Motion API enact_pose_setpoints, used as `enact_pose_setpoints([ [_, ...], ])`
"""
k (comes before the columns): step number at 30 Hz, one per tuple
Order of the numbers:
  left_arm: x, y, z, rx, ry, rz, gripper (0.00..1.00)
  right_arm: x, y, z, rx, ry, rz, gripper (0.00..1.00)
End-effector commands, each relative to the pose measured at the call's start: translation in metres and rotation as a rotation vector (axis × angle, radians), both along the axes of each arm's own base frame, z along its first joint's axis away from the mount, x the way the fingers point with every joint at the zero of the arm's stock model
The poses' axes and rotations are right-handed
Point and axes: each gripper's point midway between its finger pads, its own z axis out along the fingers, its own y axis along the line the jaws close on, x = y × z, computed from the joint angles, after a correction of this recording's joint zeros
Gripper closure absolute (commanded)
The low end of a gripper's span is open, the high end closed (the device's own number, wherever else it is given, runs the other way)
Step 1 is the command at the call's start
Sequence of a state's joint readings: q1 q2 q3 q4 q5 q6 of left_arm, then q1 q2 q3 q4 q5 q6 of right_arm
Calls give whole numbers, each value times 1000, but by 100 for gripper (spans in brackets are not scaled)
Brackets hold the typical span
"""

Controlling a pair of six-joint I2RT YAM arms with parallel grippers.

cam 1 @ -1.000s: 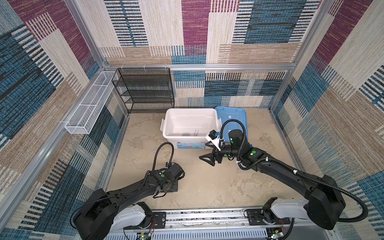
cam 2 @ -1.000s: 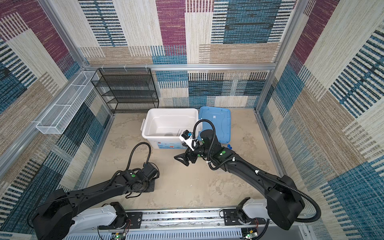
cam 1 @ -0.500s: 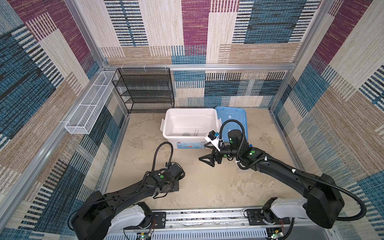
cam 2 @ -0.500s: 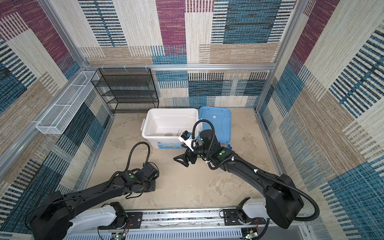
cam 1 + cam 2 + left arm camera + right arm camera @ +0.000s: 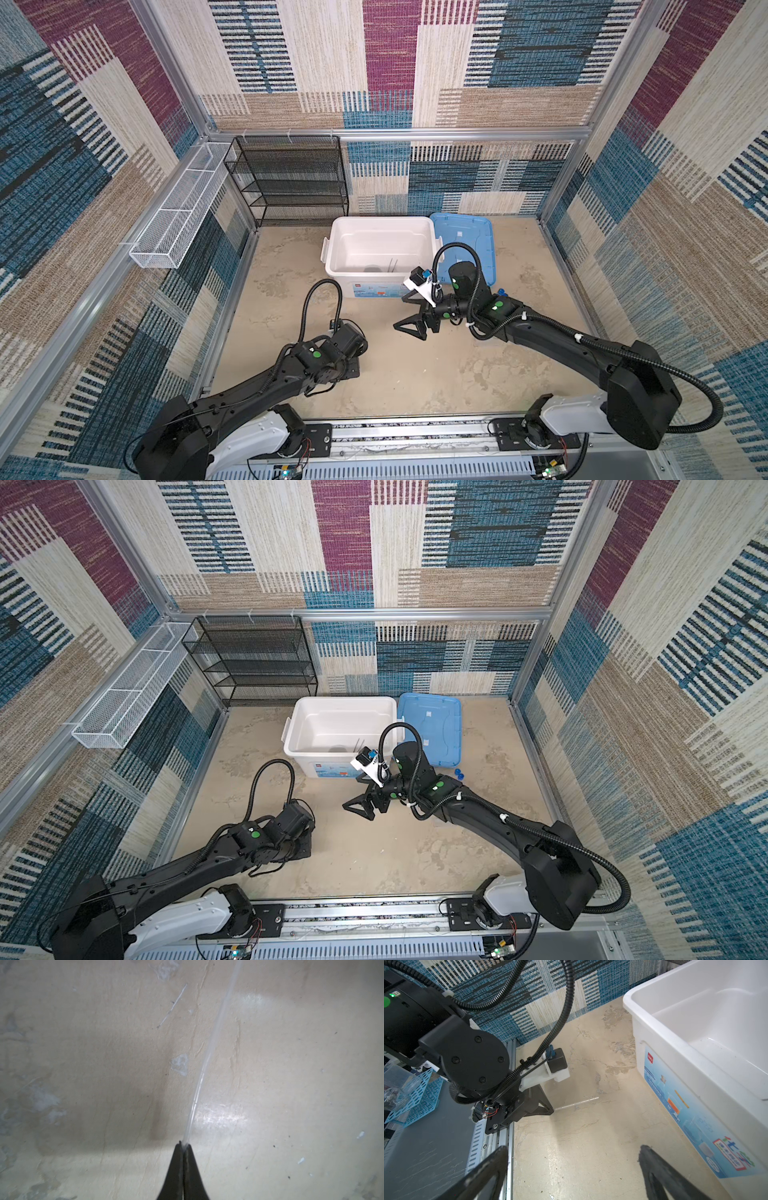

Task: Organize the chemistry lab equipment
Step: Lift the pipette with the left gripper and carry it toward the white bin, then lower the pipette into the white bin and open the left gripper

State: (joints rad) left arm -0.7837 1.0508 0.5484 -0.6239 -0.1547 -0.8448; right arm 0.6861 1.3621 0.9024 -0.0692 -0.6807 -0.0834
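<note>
One slim clear dropper [image 5: 207, 1059] is the thing in play. The left end effector [image 5: 184, 1145] has its jaws pressed together on one end of it, and the rest of the stem runs straight out ahead of the tips.

From the right wrist camera, the dropper [image 5: 577, 1103] lies low and nearly flat along the table [image 5: 571, 1136], out in front of the left end effector's tips. Whether it rests on the surface or sits just clear of it I cannot tell.

It looks very light, thin-walled and smooth. The stem seems slightly bowed in the left wrist view, so I judge it flexible plastic rather than rigid glass. It should be easy to lift, but it is apt to pivot or slip in a grip this near the end, and to kink if squeezed hard. A hold nearer the middle would swing less.

The right end effector [image 5: 573, 1157] stands with its jaws spread wide and empty. It is near the front wall of the white tub [image 5: 664, 1043] and well apart from the dropper. In both top views the tub [image 5: 382, 221] sits at the back of the table, with the blue lid [image 5: 461, 232] just beside it.
</note>
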Motion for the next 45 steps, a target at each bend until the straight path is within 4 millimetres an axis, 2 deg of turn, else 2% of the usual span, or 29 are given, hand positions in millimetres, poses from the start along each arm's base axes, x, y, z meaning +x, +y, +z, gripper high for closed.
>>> enact_pose_setpoints([
  [1,2,3,7,6,-14,18,96,0,7,8,21,-26,23,1],
  [4,4,1,18,-11,-30,17,96,0,10,9,16,-28,30,1],
  [7,9,1,37,-18,-70,18,97,0,13,14,30,-41,33,1],
  [15,23,0,93,-48,-198,5,98,9,16,45,93,-132,8,1],
  [21,38,-13,136,-118,-304,-19,98,22,22,58,107,-168,-22,1],
  [28,68,-33,192,-121,-428,-91,98,37,26,83,134,-219,-50,1],
  [32,91,-44,221,-124,-491,-113,98,53,15,104,164,-236,-103,1],
  [37,122,-65,251,-193,-554,-136,98,76,-4,120,168,-260,-193,2],
  [43,158,-87,273,-243,-572,-175,100,105,-31,127,136,-260,-301,1],
  [45,169,-94,275,-246,-570,-185,100,115,-41,129,129,-256,-342,1],
])
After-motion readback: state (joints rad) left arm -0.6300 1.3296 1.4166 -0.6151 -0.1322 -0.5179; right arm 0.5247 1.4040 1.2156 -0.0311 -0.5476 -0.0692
